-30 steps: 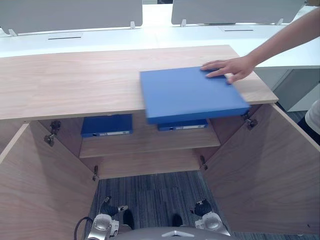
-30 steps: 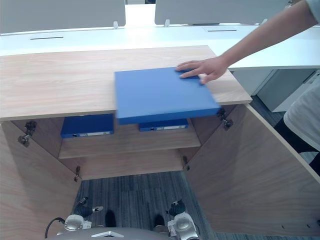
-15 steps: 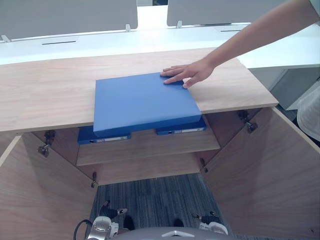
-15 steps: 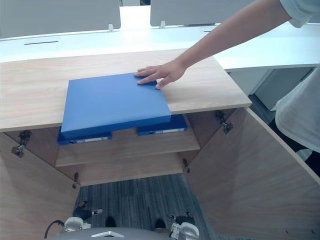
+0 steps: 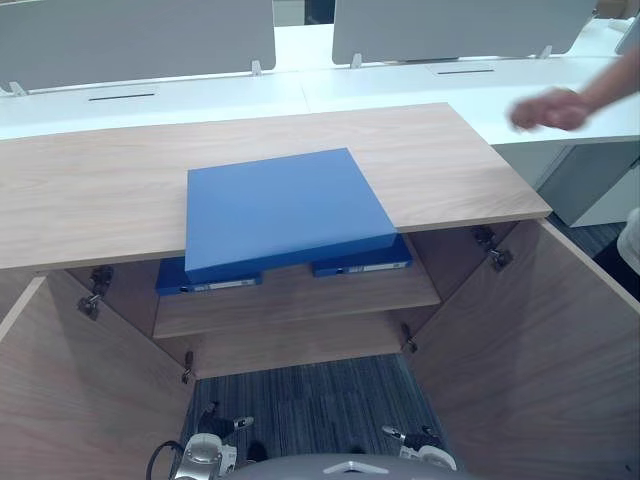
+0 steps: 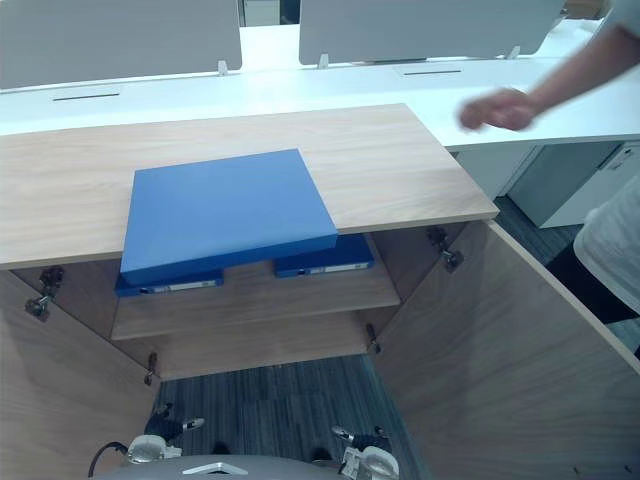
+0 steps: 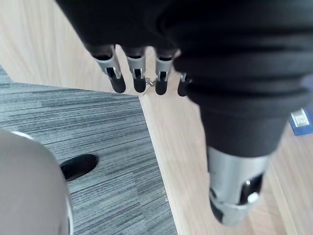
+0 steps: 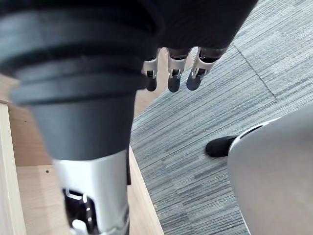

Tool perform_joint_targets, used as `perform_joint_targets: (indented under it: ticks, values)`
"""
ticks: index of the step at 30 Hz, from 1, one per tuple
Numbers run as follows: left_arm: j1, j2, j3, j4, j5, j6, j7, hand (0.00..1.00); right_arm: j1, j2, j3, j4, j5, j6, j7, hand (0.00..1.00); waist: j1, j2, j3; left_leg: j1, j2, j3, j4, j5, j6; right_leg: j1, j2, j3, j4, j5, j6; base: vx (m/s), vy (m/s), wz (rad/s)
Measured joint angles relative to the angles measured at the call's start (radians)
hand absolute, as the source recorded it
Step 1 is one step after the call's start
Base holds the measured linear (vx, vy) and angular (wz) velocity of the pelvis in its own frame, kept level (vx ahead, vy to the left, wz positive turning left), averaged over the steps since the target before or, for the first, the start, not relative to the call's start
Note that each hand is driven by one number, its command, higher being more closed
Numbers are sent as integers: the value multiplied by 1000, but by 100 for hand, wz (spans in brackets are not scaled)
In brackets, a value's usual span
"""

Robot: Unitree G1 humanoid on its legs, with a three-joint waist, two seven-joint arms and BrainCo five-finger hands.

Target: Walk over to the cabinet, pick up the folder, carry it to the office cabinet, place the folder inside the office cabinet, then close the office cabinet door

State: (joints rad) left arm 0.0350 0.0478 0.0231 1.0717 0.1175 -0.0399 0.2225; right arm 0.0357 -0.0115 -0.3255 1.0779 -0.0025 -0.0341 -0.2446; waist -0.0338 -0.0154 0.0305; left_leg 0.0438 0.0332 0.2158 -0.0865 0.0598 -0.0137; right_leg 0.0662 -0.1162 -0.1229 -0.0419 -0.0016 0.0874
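Back goes the person's hand [image 5: 548, 108], off the flat blue folder [image 5: 280, 210], which lies on the light wooden cabinet top [image 5: 90, 190] with its near edge jutting past the front, likely for an easy grab, while the left hand [image 7: 139, 81] and right hand [image 8: 173, 78] hang low, slack and empty.

The folder [image 5: 280, 208] lies on the cabinet top [image 5: 100, 190], overhanging binders [image 5: 362, 266] on the shelf [image 5: 300, 292].
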Motion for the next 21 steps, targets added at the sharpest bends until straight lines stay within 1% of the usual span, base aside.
perform_joint_targets:
  ticks: [3,4,6,8,10,11,13,15,18,21]
  values:
    - [13,1,22,-85,-56,0,32,0,1,0,1,0,0,0,-7,0,1,0,0,4,0,-3,0,0,0,4,0,-3,4,-3,1,-6,-4,3]
    - [26,3,31,-182,-96,-3,46,0,2,0,2,-1,-1,0,-11,0,2,0,0,5,0,-8,0,0,1,6,0,-7,5,-4,1,-6,-9,8]
    - [29,6,48,-274,-118,-5,61,0,2,0,7,-1,-1,-1,-22,0,2,0,1,8,-1,-17,0,0,1,13,-1,-16,9,-7,4,-4,-8,15]
    - [32,20,68,-432,-152,-16,77,0,4,-2,10,-2,-4,-1,-26,0,4,-2,2,19,0,-29,0,0,1,25,-1,-26,22,-17,0,0,-12,16]
    - [38,28,86,-545,-165,-28,87,0,9,-3,21,-10,-4,-1,-27,0,9,-1,6,33,1,-29,0,0,0,37,-1,-26,26,-21,-1,0,0,0]
    - [38,32,89,-575,-168,-30,93,0,11,-5,32,-13,-5,-1,-27,0,9,-1,6,36,1,-29,0,-1,0,40,-1,-26,27,-22,-1,0,0,0]
    - [38,39,106,-679,-174,-50,104,0,11,-10,50,-22,-39,0,-26,0,10,-1,6,46,1,-28,0,-2,-1,45,-1,-27,34,-28,-1,0,0,0]
    - [38,41,107,-730,-174,-57,105,0,12,-10,53,-31,-44,1,-25,0,10,-1,6,53,1,-30,0,-2,-1,54,-1,-27,33,-29,-1,0,0,0]
    - [39,41,108,-778,-172,-60,110,0,20,-17,90,-42,-47,12,-21,0,10,-4,11,80,2,-29,0,-6,-1,80,-1,-27,34,-36,-2,0,0,0]
    - [41,42,111,-824,-171,-62,115,0,18,-21,115,-44,-79,12,-20,0,11,-7,9,82,2,-31,0,-6,0,81,-1,-28,35,-39,-2,-12,-2,1]
